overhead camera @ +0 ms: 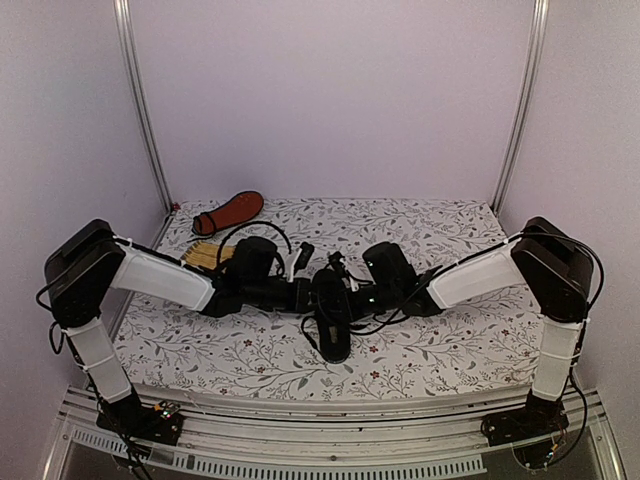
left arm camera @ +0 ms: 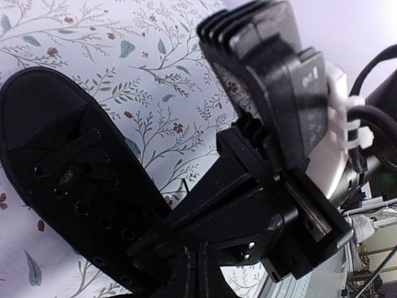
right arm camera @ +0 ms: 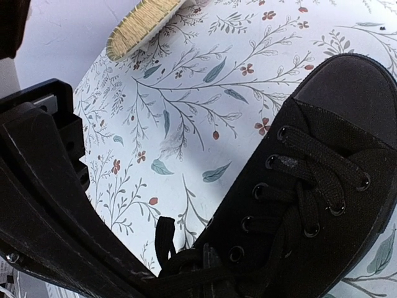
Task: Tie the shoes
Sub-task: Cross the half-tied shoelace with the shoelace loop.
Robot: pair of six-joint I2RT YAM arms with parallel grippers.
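One black shoe [overhead camera: 331, 316] stands upright in the middle of the table, toe toward the back, and both arms meet over its laces. My left gripper [overhead camera: 312, 293] [left arm camera: 197, 273] is shut, its tips at the top of the shoe [left arm camera: 56, 143]. No lace shows between them. My right gripper [overhead camera: 349, 291] [right arm camera: 208, 268] is shut where the black lace bunches by the upper eyelets of the shoe [right arm camera: 322, 186]. A lace end [right arm camera: 162, 233] sticks out beside it. The other shoe [overhead camera: 232, 211] lies at the back left, reddish-orange sole up.
A yellow brush [overhead camera: 207, 254] [right arm camera: 139, 28] lies at the back left beside the left arm. The flowered table cover [overhead camera: 450, 340] runs to the white walls. The right arm's wrist [left arm camera: 267, 93] crowds the left wrist view.
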